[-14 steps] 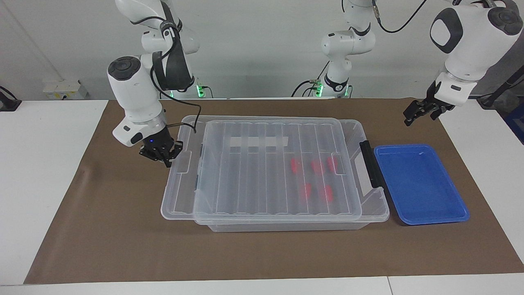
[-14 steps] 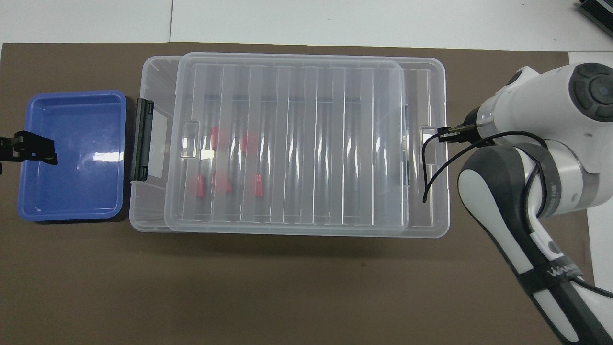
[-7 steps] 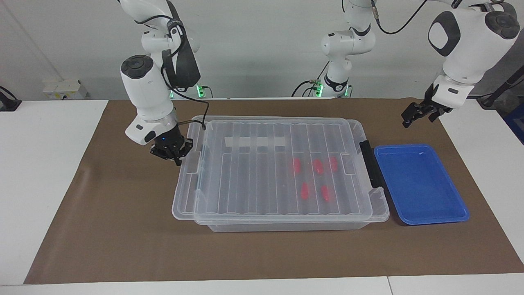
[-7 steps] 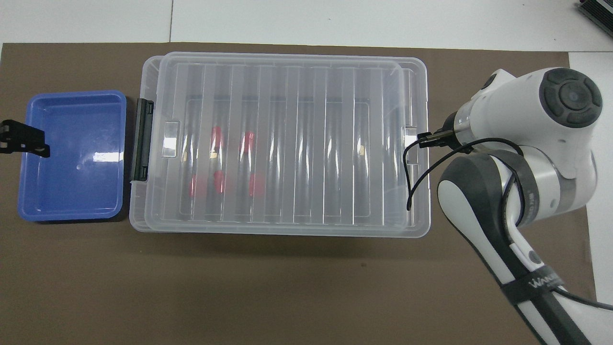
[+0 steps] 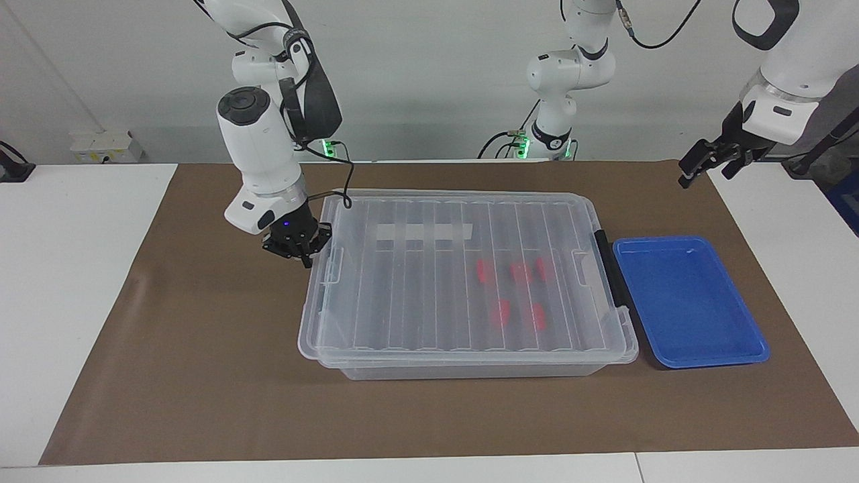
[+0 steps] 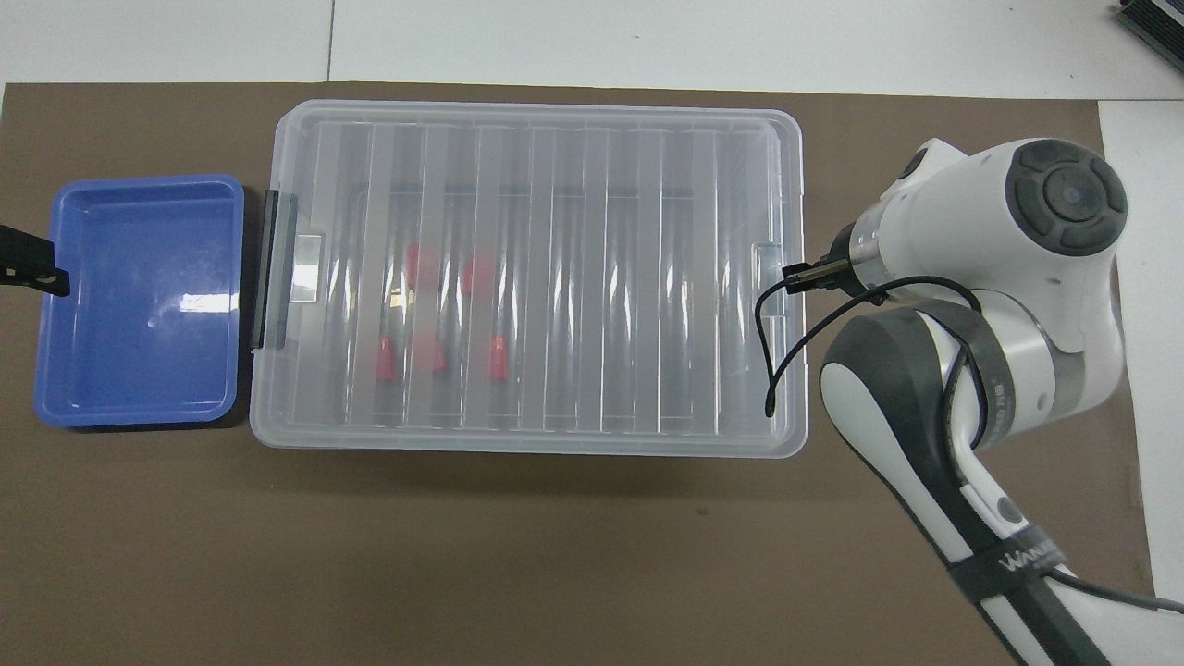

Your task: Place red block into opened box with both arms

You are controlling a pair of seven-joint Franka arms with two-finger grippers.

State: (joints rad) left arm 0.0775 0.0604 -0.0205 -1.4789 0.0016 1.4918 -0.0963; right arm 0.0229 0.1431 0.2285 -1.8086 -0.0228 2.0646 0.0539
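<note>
The clear box (image 5: 470,365) (image 6: 527,439) stands mid-mat with its ribbed lid (image 5: 416,295) (image 6: 592,185) lying squarely over it. Several red blocks (image 5: 520,272) (image 6: 479,273) show through the lid, inside the box toward the left arm's end. My right gripper (image 5: 300,253) (image 6: 801,276) is shut, its tips low against the lid's end rim by the handle tab. My left gripper (image 5: 703,165) (image 6: 28,268) hangs open and empty, high over the mat by the blue tray's outer edge.
A shallow, empty blue tray (image 5: 691,302) (image 6: 139,296) sits beside the box's dark grey latch (image 5: 607,268) (image 6: 266,268). Brown mat (image 5: 201,376) covers the table. A black cable (image 6: 772,351) from the right arm droops over the lid's end.
The right gripper moved toward the left arm's end, and the lid slid with it from offset to square on the box. The left gripper rose and drew outward.
</note>
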